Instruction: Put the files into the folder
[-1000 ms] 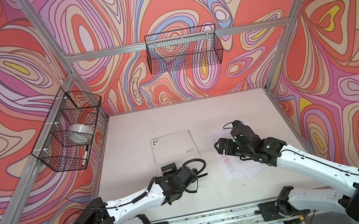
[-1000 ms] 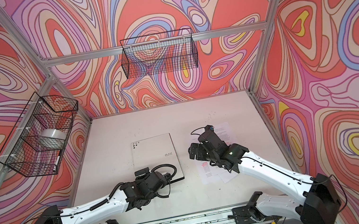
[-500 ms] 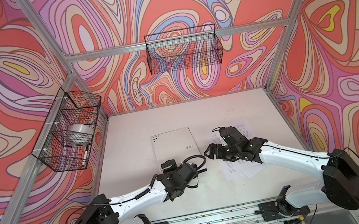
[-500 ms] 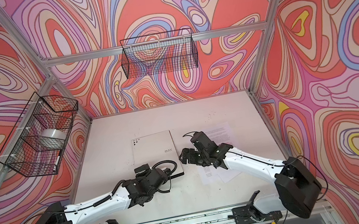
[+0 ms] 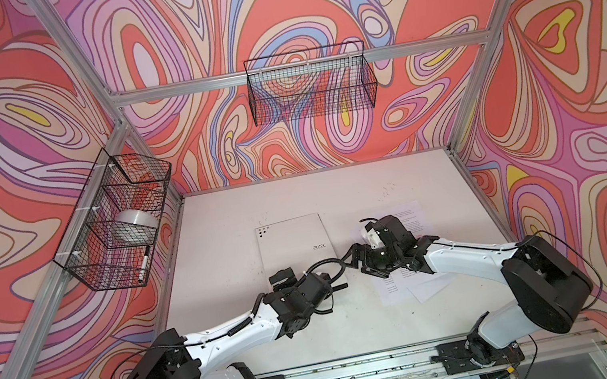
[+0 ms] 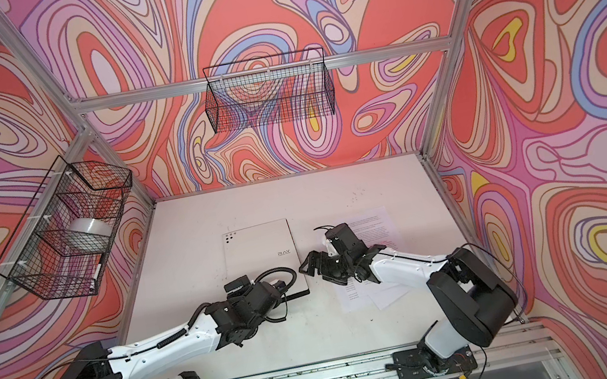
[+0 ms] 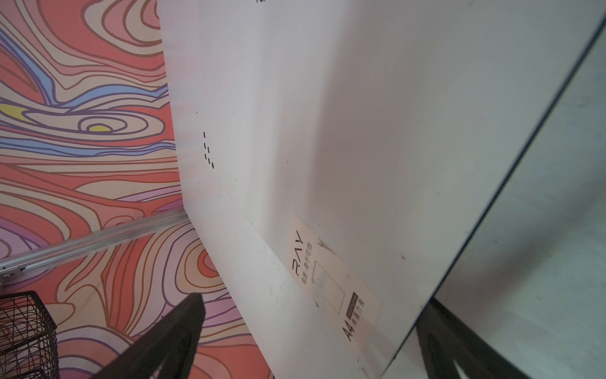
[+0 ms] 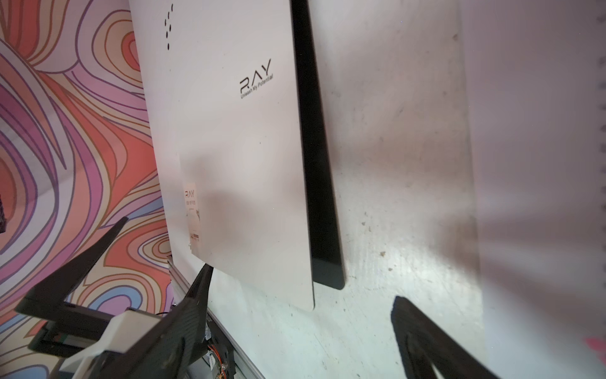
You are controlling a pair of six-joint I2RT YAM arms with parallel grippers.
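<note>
On the white table: a closed folder, loose sheets, two open grippers

At the left of both top views, a black wire basket (image 5: 118, 223) hangs on the swirl-patterned wall with a white bowl inside. Near the middle of the table (image 5: 223, 221) the folder (image 5: 294, 242) lies flat and closed. Its white cover faces up, with "RAY" lettering toward its lower right. A black strip shows along its right edge in the right wrist view.

At the folder's near right corner sits the left gripper (image 7: 314, 298), its fingers spread wide and holding nothing. The left wrist view shows that corner, with its "A4" label, between them. On the back wall, upper centre, hangs a second wire basket (image 5: 310, 84).

Just right of the folder, the right gripper (image 8: 303, 282) hangs low over the table, its fingers likewise released and empty. Further right, the files (image 5: 414, 219), white sheets of printed text, lie loosely fanned on the table. They are beside the folder but apart from it, and partly hidden under the right arm.
</note>
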